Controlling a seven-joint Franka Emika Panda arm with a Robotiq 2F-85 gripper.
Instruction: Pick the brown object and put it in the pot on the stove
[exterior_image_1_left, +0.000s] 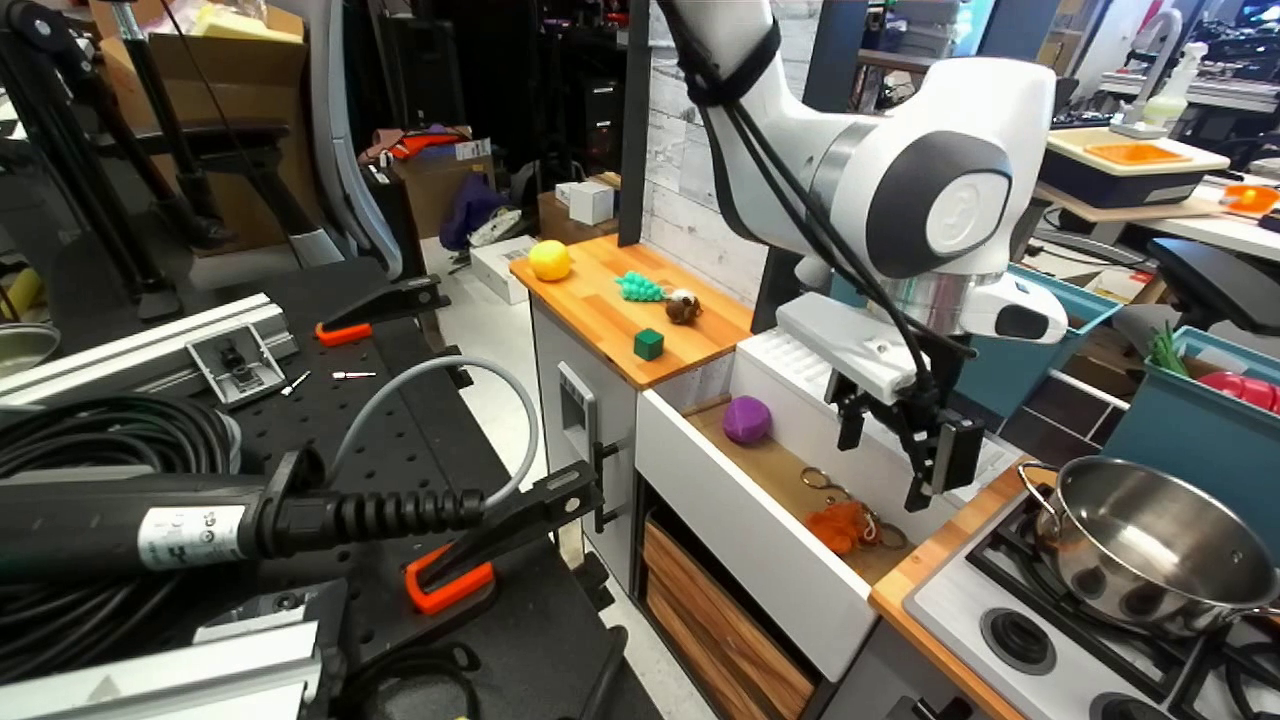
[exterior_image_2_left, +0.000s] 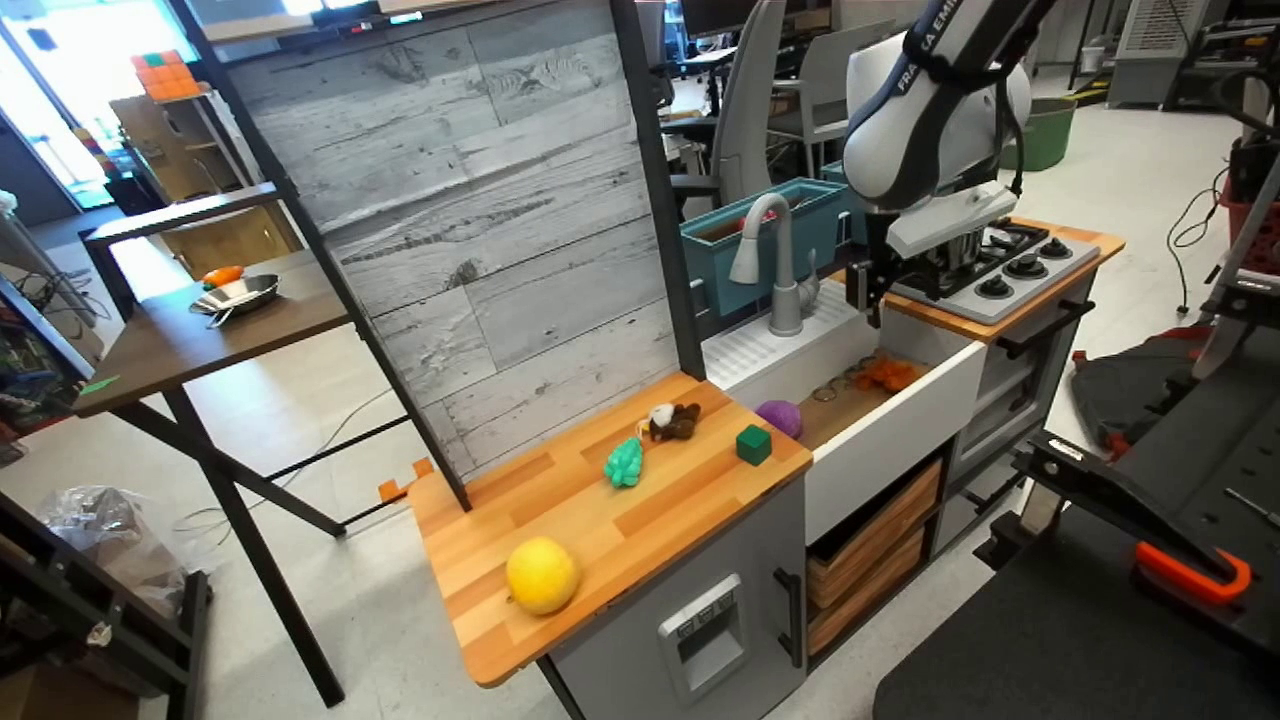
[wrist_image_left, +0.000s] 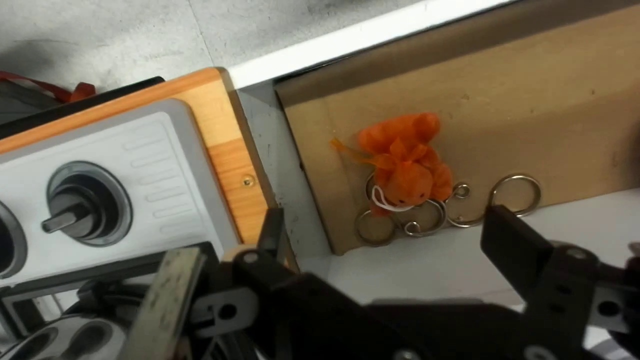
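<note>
We'd tag this as pre-grasp: hand (wrist_image_left: 384, 224) wide and holding nothing, brown toy (exterior_image_1_left: 683, 306) on the bench (exterior_image_1_left: 600, 300) mid-frame in both exterior views, but next we'd lower to the orange toy in the drawer, close, then go for the pot (exterior_image_1_left: 1090, 575), lower right.

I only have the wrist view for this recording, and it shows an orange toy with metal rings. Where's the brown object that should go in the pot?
Observer: In both exterior views, a brown toy lies on the wooden counter, across the basin from the stove.
Operator: What's the nearest thing to it there?
Observer: A bumpy teal toy right beside it; I can't tell whether they touch.
Operator: I catch only a bit of the pot at lower left. Does it have a lid on?
Observer: No, an exterior view shows the pot uncovered.
</note>
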